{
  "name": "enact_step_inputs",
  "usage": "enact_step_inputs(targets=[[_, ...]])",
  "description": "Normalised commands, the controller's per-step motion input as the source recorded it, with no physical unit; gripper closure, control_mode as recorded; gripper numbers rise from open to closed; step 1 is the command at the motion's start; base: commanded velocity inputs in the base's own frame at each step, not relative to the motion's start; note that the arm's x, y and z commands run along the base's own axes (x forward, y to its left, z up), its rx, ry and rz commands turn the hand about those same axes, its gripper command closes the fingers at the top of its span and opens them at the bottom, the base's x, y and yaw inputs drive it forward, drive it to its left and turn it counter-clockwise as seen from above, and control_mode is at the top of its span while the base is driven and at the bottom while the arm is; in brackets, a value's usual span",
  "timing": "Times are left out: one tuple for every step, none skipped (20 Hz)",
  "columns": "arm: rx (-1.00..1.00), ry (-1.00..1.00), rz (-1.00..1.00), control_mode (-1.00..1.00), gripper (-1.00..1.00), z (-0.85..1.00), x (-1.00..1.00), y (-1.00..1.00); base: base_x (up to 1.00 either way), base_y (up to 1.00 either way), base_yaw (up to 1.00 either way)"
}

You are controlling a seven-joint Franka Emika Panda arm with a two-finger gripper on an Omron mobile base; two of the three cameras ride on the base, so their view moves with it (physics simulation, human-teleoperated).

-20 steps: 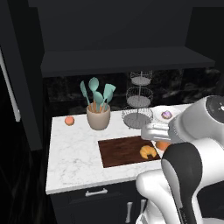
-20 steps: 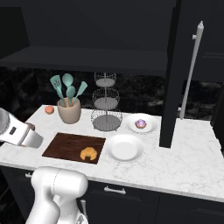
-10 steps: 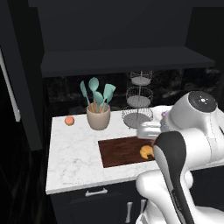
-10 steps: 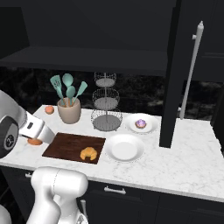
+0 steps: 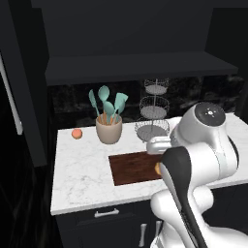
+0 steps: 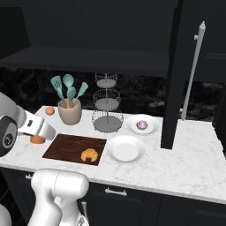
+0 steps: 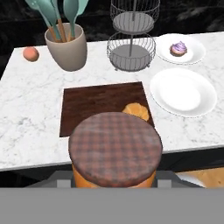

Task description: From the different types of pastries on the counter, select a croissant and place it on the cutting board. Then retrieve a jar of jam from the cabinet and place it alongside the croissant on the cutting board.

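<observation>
We see the pincer [image 7: 114, 181] clamped on the orange cylindrical jam jar with a plaid brown lid [image 7: 115, 148], held off the white marble surface [image 7: 30, 113] near its front edge, the golden crescent croissant [image 6: 89, 155] lying on the dark brown wooden cutting board [image 6: 70, 147] beyond it.

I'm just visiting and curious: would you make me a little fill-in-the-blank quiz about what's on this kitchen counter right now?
1. The croissant lies on the ____.
2. The purple-topped pastry sits on a white ____.
3. The end effector holds an orange jar of jam with a ____ lid.
4. The teal utensils stand in a beige ____.

Missing words: cutting board; plate; checked; pot
</observation>
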Motion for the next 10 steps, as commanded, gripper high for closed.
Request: enact_step_inputs(targets=[[-0.03, -0.23, 0.05, -1.0, 1.0, -0.59, 0.0, -0.04, 0.0, 0.0, 0.0], [-0.01, -0.23, 0.04, -1.0, 1.0, -0.62, 0.03, -0.04, 0.0, 0.0, 0.0], [0.0, -0.25, 0.03, -1.0, 1.0, -0.64, 0.0, -0.09, 0.0, 0.0, 0.0], [0.0, -0.25, 0.03, -1.0, 1.0, -0.67, 0.03, -0.13, 0.0, 0.0, 0.0], [0.0, -0.25, 0.03, -1.0, 1.0, -0.72, 0.03, -0.12, 0.0, 0.0, 0.0], [0.0, -0.23, 0.03, -1.0, 1.0, -0.77, 0.03, -0.17, 0.0, 0.0, 0.0], [0.0, -0.28, 0.03, -1.0, 1.0, -0.8, 0.04, -0.11, 0.0, 0.0, 0.0], [0.0, -0.29, 0.03, -1.0, 1.0, -0.87, 0.03, -0.12, 0.0, 0.0, 0.0], [0.0, -0.3, 0.04, -1.0, 1.0, -0.91, 0.03, -0.13, 0.0, 0.0, 0.0], [0.0, -0.31, 0.02, -1.0, 1.0, -0.91, 0.01, -0.09, 0.0, 0.0, 0.0]])
